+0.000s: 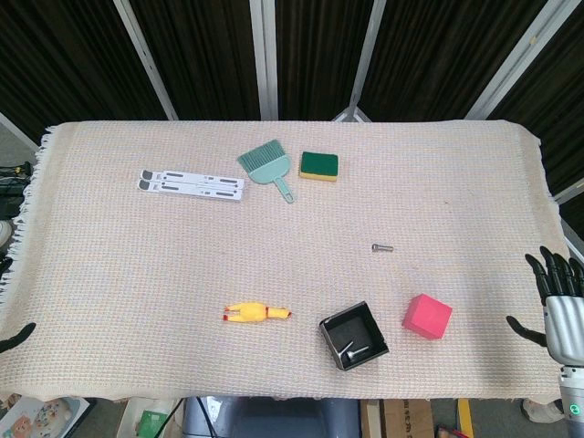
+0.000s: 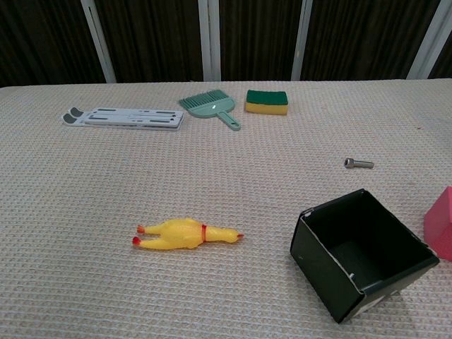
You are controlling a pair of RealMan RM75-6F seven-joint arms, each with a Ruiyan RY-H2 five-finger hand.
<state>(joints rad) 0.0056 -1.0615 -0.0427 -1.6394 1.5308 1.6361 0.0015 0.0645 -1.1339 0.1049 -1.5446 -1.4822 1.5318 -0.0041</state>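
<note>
The right hand (image 1: 561, 306) is seen at the right edge of the table in the head view, its fingers (image 1: 547, 269) spread and raised, with nothing held between them; it does not appear in the chest view. Of the left hand (image 1: 16, 337) only a dark tip shows at the near left edge, and whether its fingers are spread or closed cannot be told. Nearest to the right fingers, just inward of them, a pink block (image 1: 427, 316) lies on the woven cloth (image 1: 137, 265), apart from the hand and untouched. It is judged to be light and possibly soft like foam, with flat, matte faces that should not slip; it would best be taken across two opposite side faces, with moderate pressure so that it is not squashed. Further inward from the fingers, beside the block, a black box (image 1: 353, 336) stands open, with what look like small screws inside. A single bolt (image 1: 382, 247) lies beyond the box, and a yellow rubber chicken (image 1: 256, 313) is found well toward the left. Farthest from the fingers, a sponge (image 1: 319, 165), a small brush (image 1: 268, 165) and a folded white stand (image 1: 192, 185) are laid along the far side.
</note>
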